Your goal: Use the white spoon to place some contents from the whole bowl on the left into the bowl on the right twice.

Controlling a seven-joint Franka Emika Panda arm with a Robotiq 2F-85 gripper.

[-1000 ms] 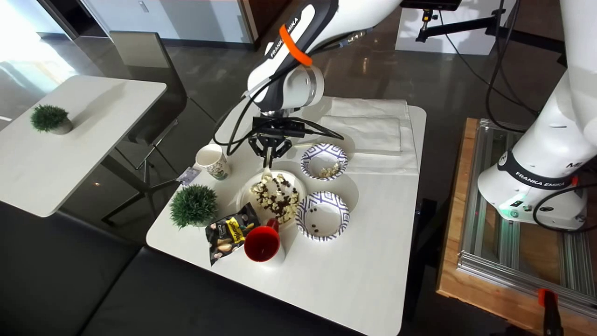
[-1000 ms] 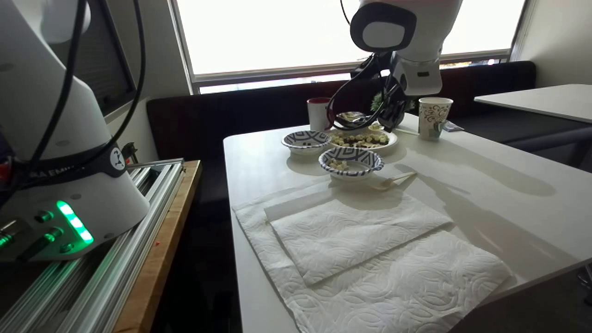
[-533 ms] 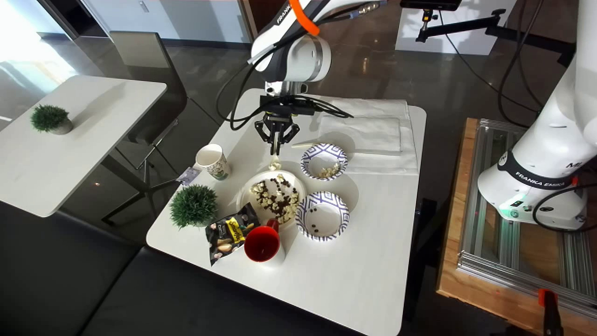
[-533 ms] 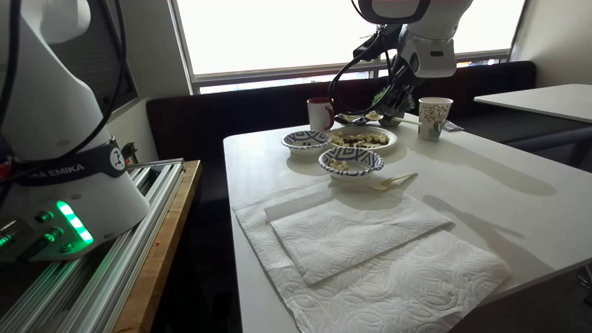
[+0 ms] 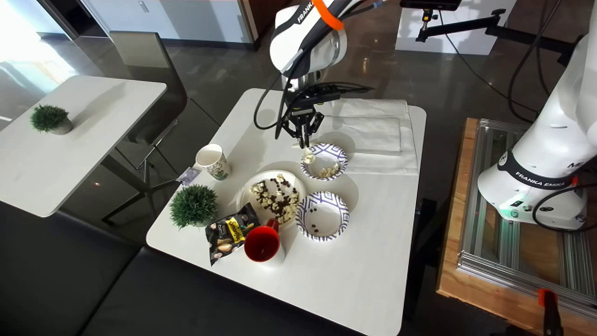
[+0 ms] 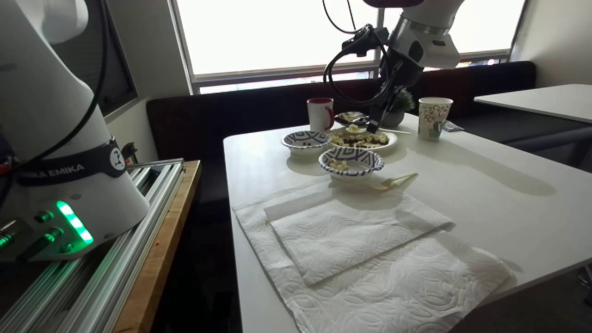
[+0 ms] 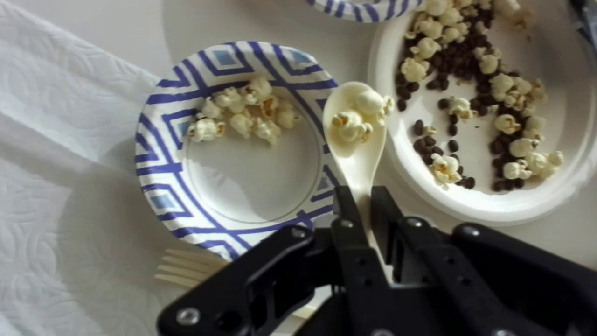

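Pincer (image 7: 362,192): jaws drawn together on the handle of the white spoon (image 7: 358,163), parted only by its thickness; hold looks firm.
White spoon: raised, head out ahead of the pincer, over the rim of the popcorn bowl (image 7: 252,182) and the gap between it and the plate (image 7: 494,205); no contact seen, height hard to judge.
Spoon load (image 7: 349,125): a few popped pieces, one jutting past the lip toward the plate.
Popcorn bowl: popcorn (image 7: 267,131) along one side of its floor; one load probably in, so this may be the second, count unsure. Step, as judged: delivery, scoop done, tip not yet.
Spoon head: next calls for a level shift toward the table (image 5: 364,270) edge facing the robot base (image 5: 531,186), well inside the bowl, then a slow roll. Tipped here, some could drop in the gap.
Plate: popcorn, dark beans (image 7: 459,65); likely the source, though the task says bowl.
Bean bowl (image 5: 331,219): few beans; nearer the table edge along the black bench (image 5: 70,284).
Fork (image 7: 209,266): just beside popcorn bowl.
Paper towels (image 5: 368,135): base-side corner, opposite the bench.
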